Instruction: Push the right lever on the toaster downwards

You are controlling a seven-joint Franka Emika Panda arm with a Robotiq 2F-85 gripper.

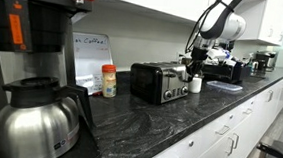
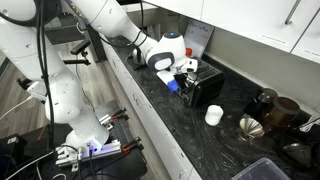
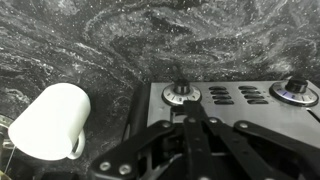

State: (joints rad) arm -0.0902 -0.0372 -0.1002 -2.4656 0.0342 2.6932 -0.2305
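We are looking at the toaster, which is sitting on the dark marbled bench with its long chrome side facing out and its back close to the wall. In the wrist view we are seeing one silver end of it from above: a flat panel with two round controls, one on the left and one at the right edge, with rows of slots between them.

The gripper is hanging directly over that end panel. Its tip is sitting between the two controls and nearer the left one. Its two fingers are looking pressed together, with nothing between them. We cannot tell whether the tip is touching the toaster. In an exterior view the gripper is meeting the toaster at the end that lies nearest the arm.

A white mug is standing on the bench just beside that same end of the toaster, apart from the gripper. Further out, a big black coffee maker with a steel carafe is filling the near corner of an exterior view, well apart from the toaster.
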